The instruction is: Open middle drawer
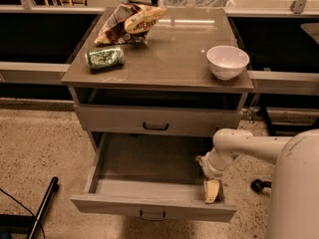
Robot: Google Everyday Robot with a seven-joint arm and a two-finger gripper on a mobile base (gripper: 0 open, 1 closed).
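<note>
Reaching into pulled-out middle drawer (124, 206) — claw (212, 190) against front-right corner — spread: fully open.

It looks like an office or work room: a speckled hard floor (35, 143), a grey cabinet (169, 61), long benches (284, 81) beside it. The gripper (212, 190) sits in the open middle drawer (149, 208), front right corner.
</note>
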